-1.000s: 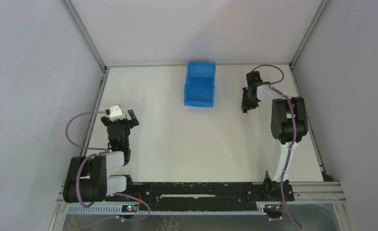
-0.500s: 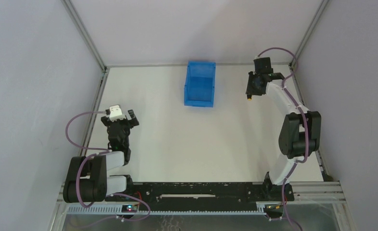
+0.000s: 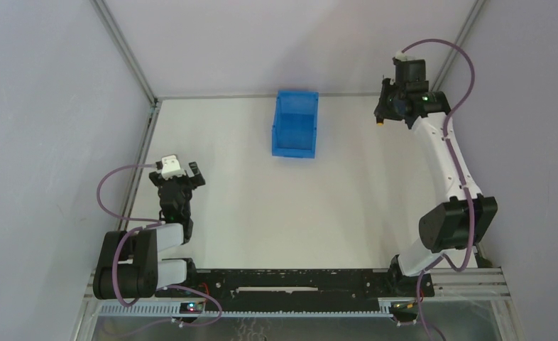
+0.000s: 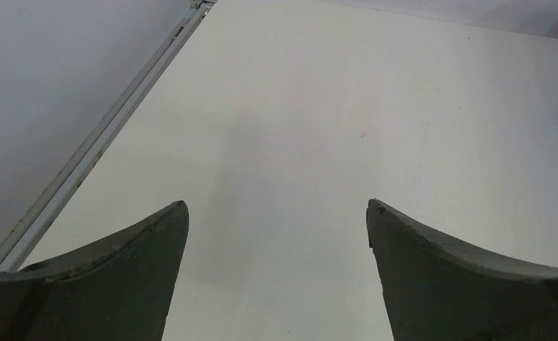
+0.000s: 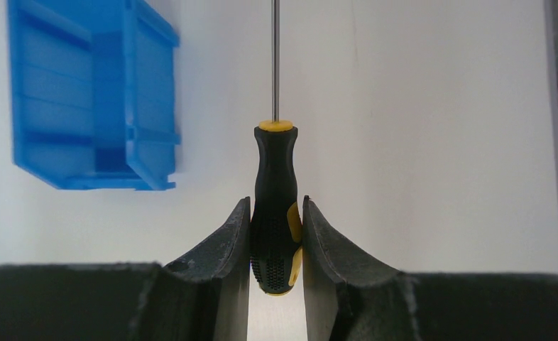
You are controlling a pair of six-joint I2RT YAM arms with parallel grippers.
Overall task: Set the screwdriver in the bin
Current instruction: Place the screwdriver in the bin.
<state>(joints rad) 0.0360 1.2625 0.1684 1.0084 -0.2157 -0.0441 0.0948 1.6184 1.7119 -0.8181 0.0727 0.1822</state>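
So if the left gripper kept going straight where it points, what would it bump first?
Most likely just the bare white table. The left gripper is open, nothing lies ahead of its fingers, and the metal rail runs off to its left. Depth is hard to judge.

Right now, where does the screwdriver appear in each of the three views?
Top external: the screwdriver is upper right, in the right gripper.
Left wrist: not in it.
Right wrist: centre, handle clamped, shaft pointing up.
Shared landmark: the blue bin, left of it in both.
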